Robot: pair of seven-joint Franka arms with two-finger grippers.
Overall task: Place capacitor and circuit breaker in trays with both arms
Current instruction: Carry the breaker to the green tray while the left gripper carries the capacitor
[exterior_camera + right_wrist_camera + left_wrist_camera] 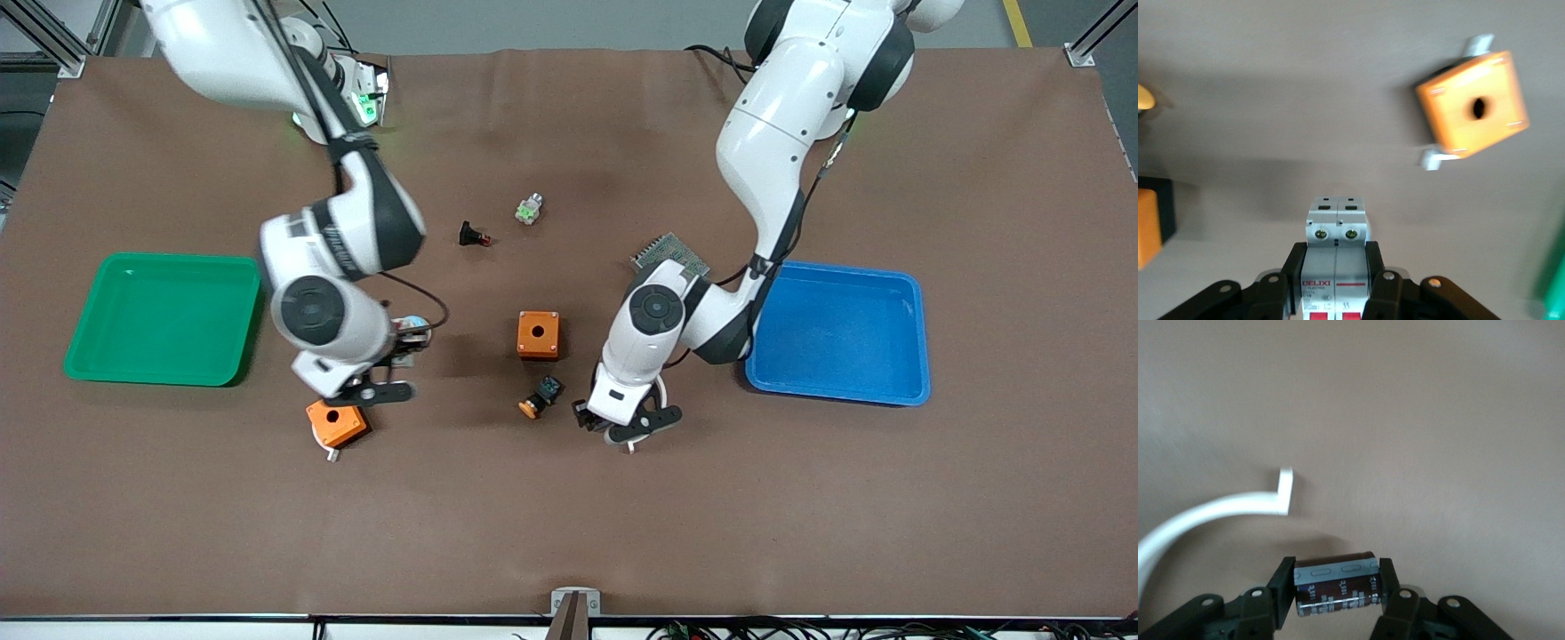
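Observation:
My left gripper [583,414] hangs low over the mat beside the black-and-blue push button, shut on the capacitor [1338,583], a dark cylinder-like block with pale marks, gripped by its two ends. In the left wrist view the gripper [1337,579] holds it just above bare mat. My right gripper [411,340] is over the mat between the green tray and the middle orange box, shut on the circuit breaker [412,325]. In the right wrist view the white-grey breaker [1337,233] with red switches sits between the fingers of the gripper [1336,263].
A green tray [164,260] lies at the right arm's end, a blue tray [836,393] at the left arm's end. Orange boxes [538,333] [336,423], the orange-capped push button [542,395], a red-tipped black part [473,236], a green-centred white part [529,211] and a circuit board [671,252] lie on the mat.

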